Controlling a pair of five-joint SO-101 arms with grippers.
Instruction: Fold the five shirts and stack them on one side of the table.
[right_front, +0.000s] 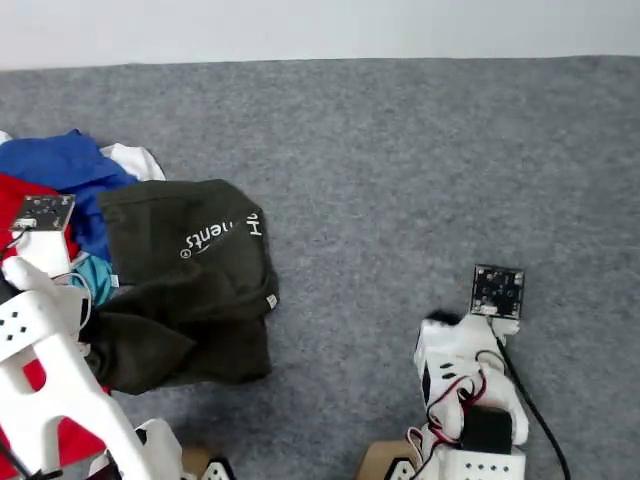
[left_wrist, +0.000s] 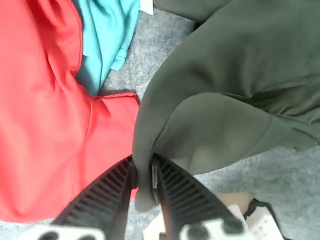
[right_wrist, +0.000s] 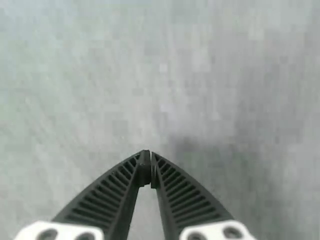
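Olive shirt (left_wrist: 225, 75), soft and rumpled, has a thick fold pinched by the ribbed left gripper (left_wrist: 144, 175); the right gripper (right_wrist: 146, 170) is closed, empty, above the fuzzy grey table (right_wrist: 160, 70).

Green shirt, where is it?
High view: the green shirt lies at the table's left, over the red shirt and beside the blue shirt; the left arm's jaws pinch its edge.

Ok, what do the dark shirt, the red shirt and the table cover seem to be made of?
Dark shirt: looks like soft matte knit, likely cotton; it drapes in rounded folds where the left gripper pinches it. Red shirt: smooth matte fabric with fine creases; fibre unclear. Table cover: grey, felt-like or low-pile carpet, with a speckled fuzzy surface.
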